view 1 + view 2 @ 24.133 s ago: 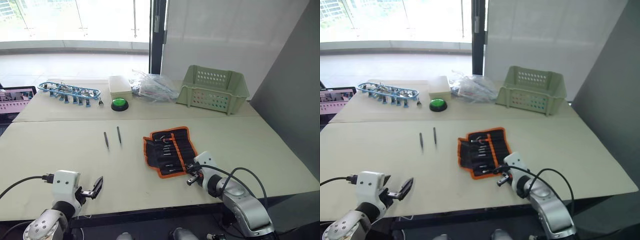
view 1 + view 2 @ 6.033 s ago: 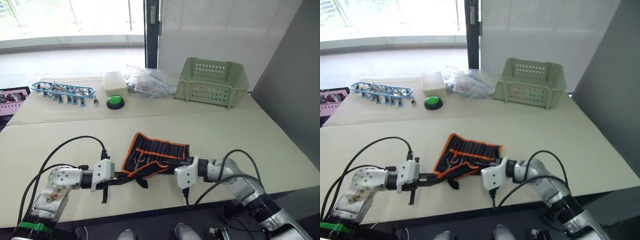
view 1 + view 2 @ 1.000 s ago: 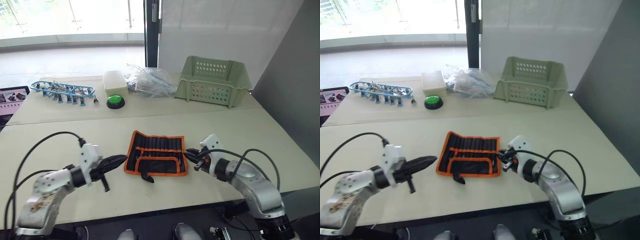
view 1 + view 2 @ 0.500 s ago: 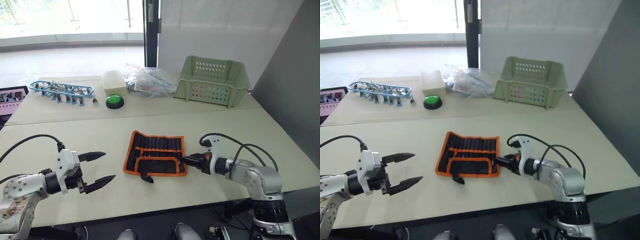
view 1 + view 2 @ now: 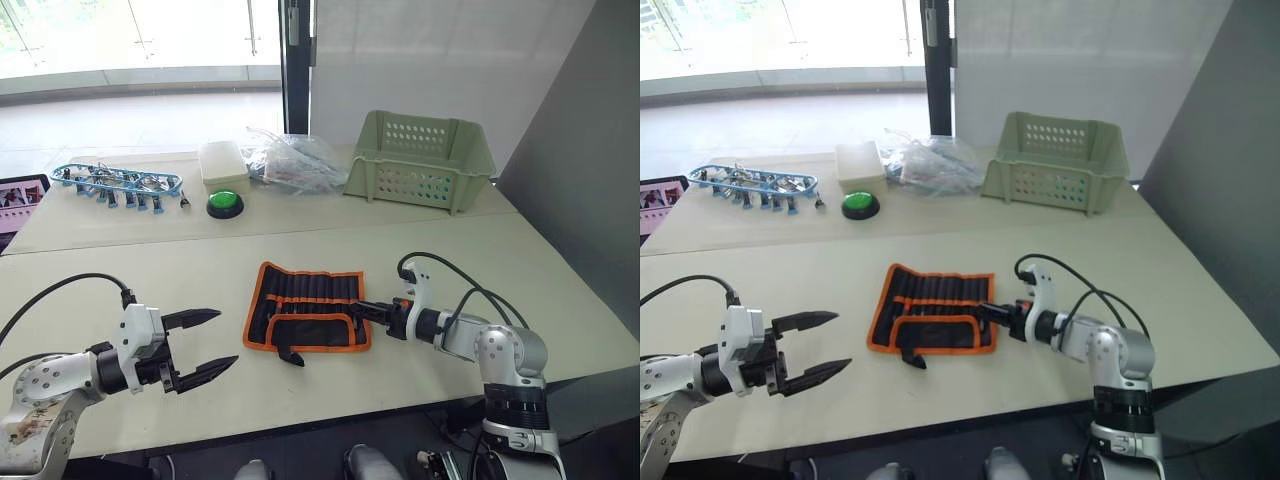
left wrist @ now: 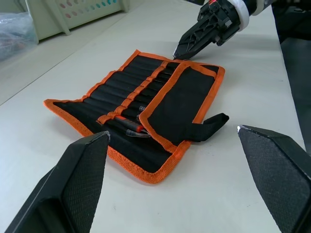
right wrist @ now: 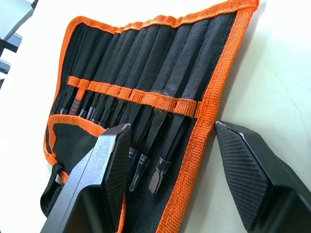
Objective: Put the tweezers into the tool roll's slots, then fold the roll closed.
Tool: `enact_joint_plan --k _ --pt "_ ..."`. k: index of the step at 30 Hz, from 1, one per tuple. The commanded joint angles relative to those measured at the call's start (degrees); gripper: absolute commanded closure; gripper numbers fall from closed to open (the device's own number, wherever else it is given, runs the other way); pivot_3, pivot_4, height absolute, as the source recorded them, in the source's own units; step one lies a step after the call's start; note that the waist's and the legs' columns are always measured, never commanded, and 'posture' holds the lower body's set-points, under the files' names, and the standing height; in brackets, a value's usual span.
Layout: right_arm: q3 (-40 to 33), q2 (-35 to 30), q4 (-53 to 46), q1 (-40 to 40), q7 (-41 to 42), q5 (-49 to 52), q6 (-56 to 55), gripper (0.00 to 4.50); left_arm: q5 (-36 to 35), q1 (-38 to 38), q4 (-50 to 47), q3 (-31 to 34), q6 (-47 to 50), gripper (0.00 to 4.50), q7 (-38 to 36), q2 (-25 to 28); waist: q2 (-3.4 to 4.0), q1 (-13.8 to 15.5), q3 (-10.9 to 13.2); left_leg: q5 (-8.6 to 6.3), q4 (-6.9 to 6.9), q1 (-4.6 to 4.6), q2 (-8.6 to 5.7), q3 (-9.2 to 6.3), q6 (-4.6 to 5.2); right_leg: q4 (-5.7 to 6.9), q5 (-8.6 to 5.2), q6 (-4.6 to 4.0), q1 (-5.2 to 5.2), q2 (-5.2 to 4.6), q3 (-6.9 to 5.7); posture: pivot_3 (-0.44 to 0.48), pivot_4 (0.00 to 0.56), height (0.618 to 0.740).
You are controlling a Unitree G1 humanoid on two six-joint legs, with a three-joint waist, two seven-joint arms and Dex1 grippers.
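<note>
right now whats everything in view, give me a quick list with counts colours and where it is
tool roll: one, black with orange edging, middle of the near table, near flap folded over, strap sticking out toward the robot
tweezers: several, black, tucked in the roll's slots; exact count unclear
basket: one, pale green, far right of the table
button: one, green on a black base, far middle
box: one, cream, behind the button
plastic bags: clear pile, beside the box
rack of clips: one, blue, far left
left gripper: open, left of the roll
right gripper: open, at the roll's right edge
</note>
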Motion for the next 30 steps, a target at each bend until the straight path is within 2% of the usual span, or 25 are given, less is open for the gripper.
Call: enact_joint_plan --k 1,4,5,8,12,23,27,30 --pt "-0.79 -0.35 -0.72 0.52 -0.66 1.1 0.06 1.6 -0.63 0.13 -1.48 1.19 0.32 0.03 -0.03 1.06 0.0 0.0 0.0 0.0 0.0 0.0 0.0 0.0 0.0 0.0 0.0 0.0 0.0 0.0 0.0 0.0 0.15 0.724" --pt "-0.76 -0.01 -0.73 0.64 -0.91 1.13 -0.25 1.6 -0.35 -0.22 -1.27 0.85 0.38 0.03 0.22 1.08 0.0 0.0 0.0 0.0 0.0 0.0 0.0 0.0 0.0 0.0 0.0 0.0 0.0 0.0 0.0 0.0 0.15 0.724" --pt "-0.8 0.22 -0.68 0.67 -1.04 1.12 -0.48 2.12 -0.24 -0.31 -1.23 0.7 0.42 0.0 0.3 1.06 0.0 0.01 0.0 0.0 0.0 0.0 0.0 0.0 0.0 0.0 0.0 0.0 0.0 0.0 0.0 0.0 0.15 0.724" --pt "-0.88 0.63 -0.64 0.9 -1.48 1.21 -1.12 3.02 -0.02 -0.45 -1.18 0.34 0.62 0.0 0.52 1.0 0.01 -0.03 0.01 0.0 0.0 0.0 0.0 0.0 0.0 0.0 0.0 0.0 -0.01 0.0 0.0 0.0 0.15 0.724" --pt "-1.58 1.15 -0.7 1.03 -2.34 1.35 -1.77 4.44 0.03 -0.7 -0.89 0.31 0.78 0.0 0.71 1.06 0.01 -0.04 0.0 0.0 0.0 -0.02 0.0 0.0 0.0 0.0 0.0 0.0 -0.03 0.01 0.0 0.0 0.15 0.724" --pt "-2.5 0.55 -1.14 1.53 -2.91 2.69 -3.12 4.48 0.0 -1.21 -1.06 -0.14 1.66 0.0 1.59 1.1 0.01 0.02 0.01 0.0 0.0 -0.01 -0.01 0.0 0.0 0.0 0.01 0.02 0.0 0.0 0.01 0.0 0.15 0.724" --pt "-7.52 -0.51 -2.16 -3.8 -4.47 5.77 -1.29 4.48 0.3 -1.24 -0.93 -0.7 1.88 0.0 1.59 1.25 0.09 0.03 0.08 0.0 0.0 -0.04 -0.02 0.0 0.0 -0.01 0.01 0.02 -0.02 -0.01 0.01 0.0 0.15 0.724" --pt "-8.04 0.0 -4.55 -5.85 -5.74 8.17 2.41 4.48 0.36 -1.38 -0.6 -0.63 1.82 0.0 1.3 1.24 0.26 0.05 0.22 0.01 0.02 -0.11 -0.06 0.01 0.0 -0.01 0.05 0.09 -0.08 -0.03 0.04 0.0 0.15 0.724"
